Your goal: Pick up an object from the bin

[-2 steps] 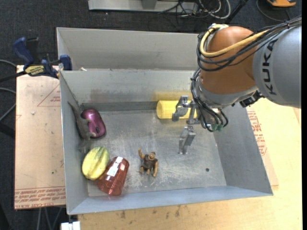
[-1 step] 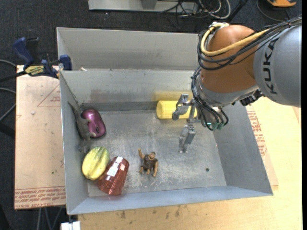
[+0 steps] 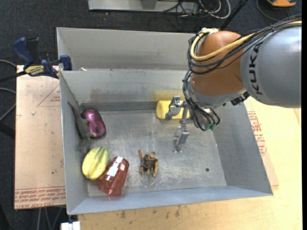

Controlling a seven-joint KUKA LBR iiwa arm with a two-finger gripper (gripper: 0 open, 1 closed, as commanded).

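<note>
End effector (image 3: 183, 131) hung low inside the grey metal bin (image 3: 124, 47), over the right half of its floor, at the tip of the arm (image 3: 280, 66) that entered from the right of the camera view. An orange cover (image 3: 218, 66) sat on the wrist above it, with cables (image 3: 204, 31) looped over the cover's top. Whether the end effector was open or closed could not be told, and nothing was seen in its hold. The floor directly beneath it was bare metal. The nearest thing was a yellow block (image 3: 164, 109), which lay just beside the end effector, to its left and against the foot of the far wall, with its right part hidden behind the wrist. Contact between the two could not be established. The remaining things lay well apart from the end effector. A purple object (image 3: 94, 122) rested against the left wall, on a grey piece whose nature was not clear. A yellow-green fruit (image 3: 95, 163) lay in the near left corner, touching a red see-through cup (image 3: 114, 176) that lay on its side just to the fruit's right. A small brown figure (image 3: 149, 164) stood near the middle of the near side, between the cup and the end effector and apart from both.
</note>
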